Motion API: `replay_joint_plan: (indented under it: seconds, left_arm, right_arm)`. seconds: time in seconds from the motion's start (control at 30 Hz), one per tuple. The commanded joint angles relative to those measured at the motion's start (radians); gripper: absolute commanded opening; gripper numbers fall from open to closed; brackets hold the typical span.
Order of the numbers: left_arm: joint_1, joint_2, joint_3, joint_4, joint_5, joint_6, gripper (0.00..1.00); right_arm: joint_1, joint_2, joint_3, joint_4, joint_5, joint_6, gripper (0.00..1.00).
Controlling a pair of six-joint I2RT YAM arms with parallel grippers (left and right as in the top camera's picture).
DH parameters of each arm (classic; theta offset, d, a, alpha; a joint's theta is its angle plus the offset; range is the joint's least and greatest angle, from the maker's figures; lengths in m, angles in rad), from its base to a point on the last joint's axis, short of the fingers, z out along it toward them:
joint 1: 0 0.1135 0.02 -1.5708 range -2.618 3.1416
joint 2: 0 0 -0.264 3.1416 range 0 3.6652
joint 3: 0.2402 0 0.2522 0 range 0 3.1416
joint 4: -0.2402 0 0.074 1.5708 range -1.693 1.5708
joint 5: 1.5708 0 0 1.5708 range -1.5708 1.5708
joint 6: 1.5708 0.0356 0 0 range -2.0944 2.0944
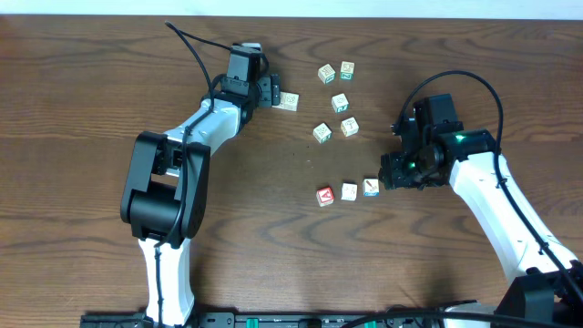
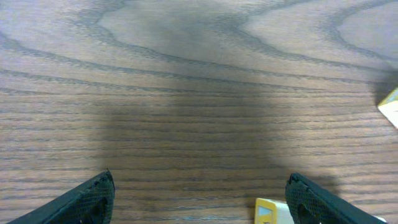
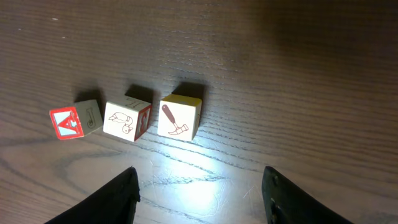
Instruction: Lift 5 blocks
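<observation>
**Reviewer:** Status of the rig, biggest item first.

**Operator:** Dark wood-grain table (image 1: 73, 137), everything sits on it. My left arm (image 1: 168, 182) comes up from the near edge and bends across toward the far middle. My right arm (image 1: 483, 196) comes in from the near right corner and points toward the centre.

**Reviewer:** Jaws?

**Operator:** Left gripper (image 2: 200, 179): spread wide, released, bare wood across most of the gap. Right gripper (image 3: 199, 174): fingers apart, grasping nothing, only table between them.

**Reviewer:** And the blocks?

**Operator:** I count ten in the overhead view. All rest on the wood and none is lifted.
- A loose group of five (image 1: 340, 103) lies between my two grippers, toward the far side, each cube apart from the others.
- A row of three lies just ahead of the right fingertips, not between them. The hammer block (image 3: 180, 118) is nearest the gripper's centre line, then the middle block (image 3: 127, 120), then the red A block (image 3: 67, 122) at the outer end. They are close side by side; I cannot tell whether they touch.
- The last two are side by side; one, a yellow-edged block (image 2: 268, 211), sits just inside the finger on the right of my left wrist view and is cut off by the bottom edge. I cannot tell whether it touches that finger.
</observation>
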Motion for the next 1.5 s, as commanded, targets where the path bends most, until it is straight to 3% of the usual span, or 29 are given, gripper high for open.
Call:
replay_joint_plan:
  seconds: [0.0, 0.5, 0.63, 0.77, 1.17, 1.47]
  left_arm:
    - [-0.006, 0.017, 0.021, 0.0, 0.017, -0.004, 0.88]
    - [-0.006, 0.017, 0.021, -0.147, 0.039, 0.007, 0.88]
    - [-0.007, 0.017, 0.021, -0.192, 0.082, 0.01, 0.8]
    - [-0.018, 0.017, 0.021, -0.227, 0.08, 0.01, 0.79]
    - [-0.021, 0.017, 0.023, 0.05, 0.022, -0.066, 0.88]
    - [-0.022, 0.102, 0.055, 0.067, 0.002, -0.066, 0.88]
  right_arm:
    - [-0.005, -0.01, 0.016, -0.001, 0.006, 0.016, 0.6]
    - [-0.005, -0.01, 0.016, -0.005, 0.006, 0.031, 0.57]
    - [-0.005, -0.01, 0.016, -0.004, 0.006, 0.031, 0.57]
    - [-0.005, -0.01, 0.016, -0.004, 0.006, 0.031, 0.57]
    - [-0.005, -0.01, 0.016, -0.001, 0.015, 0.03, 0.57]
    - [-0.005, -0.01, 0.016, -0.004, 0.017, 0.031, 0.56]
